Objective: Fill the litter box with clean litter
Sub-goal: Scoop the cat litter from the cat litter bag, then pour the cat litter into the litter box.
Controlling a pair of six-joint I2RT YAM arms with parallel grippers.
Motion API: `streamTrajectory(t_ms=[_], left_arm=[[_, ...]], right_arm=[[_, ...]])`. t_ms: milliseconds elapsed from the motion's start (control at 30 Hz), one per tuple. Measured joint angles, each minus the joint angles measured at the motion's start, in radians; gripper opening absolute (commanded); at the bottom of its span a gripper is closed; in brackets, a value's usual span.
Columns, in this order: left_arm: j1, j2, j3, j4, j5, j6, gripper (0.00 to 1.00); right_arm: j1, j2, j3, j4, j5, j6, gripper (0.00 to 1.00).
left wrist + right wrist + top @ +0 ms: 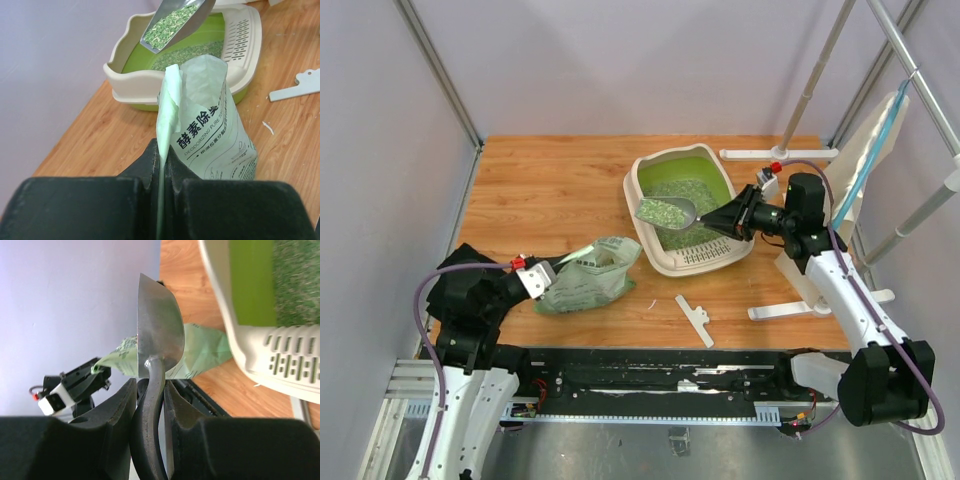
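Left gripper (534, 279): jaws shut tight on a thin fold of film at the mouth edge of the light green bag (586, 276). The wrist view confirms the film is pinched flat between the fingers (150, 165).

Left arm is folded low at the near-left corner, with the wrist pointing right along the table (550, 190). The bag is slumped on the wood just right of the gripper, its mouth open and facing the litter box. A white plastic clip (693, 320) lies flat on the table, near-right of the bag and apart from it.

Right arm rises from the near-right base and runs far along the right edge. The elbow is bent and the wrist is turned left.

Right gripper (728, 218): jaws clamped on the dark handle of the metal scoop (668, 212), with the handle running between the two fingers in the wrist view. The scoop bowl points left, hangs over the left side of the litter box (705, 257) and is loaded with clean litter (665, 213). It sits above the box floor, not touching it.

The litter box is at far-centre of the table, right of the bag and close to it. More granules cover part of the green floor. Bare green shows at the far end, and the slotted cream grate is at the near end.
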Motion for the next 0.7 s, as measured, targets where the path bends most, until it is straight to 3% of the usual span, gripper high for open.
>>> streamTrajectory(t_ms=[700], left_arm=[[0.0, -0.101, -0.04, -0.019, -0.001, -0.06, 0.01]], right_arm=[[-0.057, 0.043, 0.119, -0.356, 0.435, -0.271, 0.01]])
